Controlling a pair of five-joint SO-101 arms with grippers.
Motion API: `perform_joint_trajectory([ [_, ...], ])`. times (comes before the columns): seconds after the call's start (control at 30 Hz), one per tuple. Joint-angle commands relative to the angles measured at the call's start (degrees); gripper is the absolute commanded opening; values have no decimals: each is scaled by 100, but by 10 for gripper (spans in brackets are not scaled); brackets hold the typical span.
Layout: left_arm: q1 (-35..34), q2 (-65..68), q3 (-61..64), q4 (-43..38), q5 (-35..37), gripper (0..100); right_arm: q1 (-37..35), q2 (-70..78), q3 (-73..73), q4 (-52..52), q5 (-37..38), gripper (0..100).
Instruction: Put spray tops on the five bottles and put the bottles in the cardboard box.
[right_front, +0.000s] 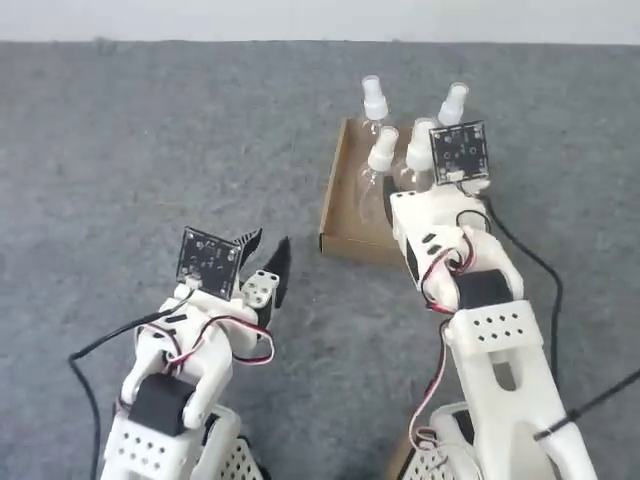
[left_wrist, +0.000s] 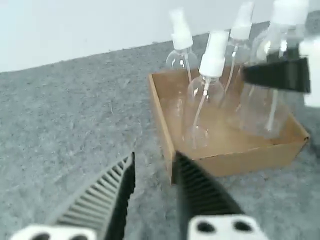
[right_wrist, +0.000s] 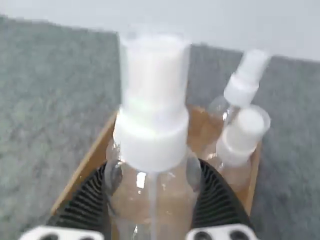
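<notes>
Closest to the lens, the right tool (right_wrist: 152, 172) is clamped on the shoulders of a clear plastic bottle (right_wrist: 150, 200) with a white spray top (right_wrist: 150, 100). It is held inside the walls of the shallow brown cardboard box (right_front: 335, 195); whether it is set down I cannot tell. Three other capped bottles (right_front: 374, 110) stand in that box. The bottle looks empty and thin-walled, so it is probably light, slick and squashy, and the stiffer shoulder or neck seems the safest hold. The left tool (right_front: 268, 245) hangs apart and empty over the grey counter (right_front: 150, 130).
</notes>
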Motion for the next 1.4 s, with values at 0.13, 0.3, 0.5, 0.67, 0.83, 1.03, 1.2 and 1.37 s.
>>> perform_joint_trajectory([
  [0.13, -44, -114, 101, -404, -62, 44, 84, -75, 316, -1138, 88, 6],
  [0.3, -44, -114, 101, -396, -62, 44, 295, 514, 281, -1719, 105, 6],
  [0.5, -44, -114, 101, -404, -62, 44, 409, 1077, 308, -2132, 88, 6],
  [0.67, -44, -114, 101, -404, -62, 44, 365, 1200, 360, -2176, 79, 6],
  [0.83, -44, -114, 101, -396, -62, 44, 127, 1200, 703, -2563, 123, 6],
  [1.03, -44, -114, 101, -387, -62, 44, 127, 1235, 747, -2580, 88, 6],
  [1.2, -44, -114, 101, -378, -62, 44, 127, 1789, 747, -3169, 88, 6],
  [1.37, -44, -114, 101, -378, -62, 44, 136, 2281, 747, -3503, 88, 6],
])
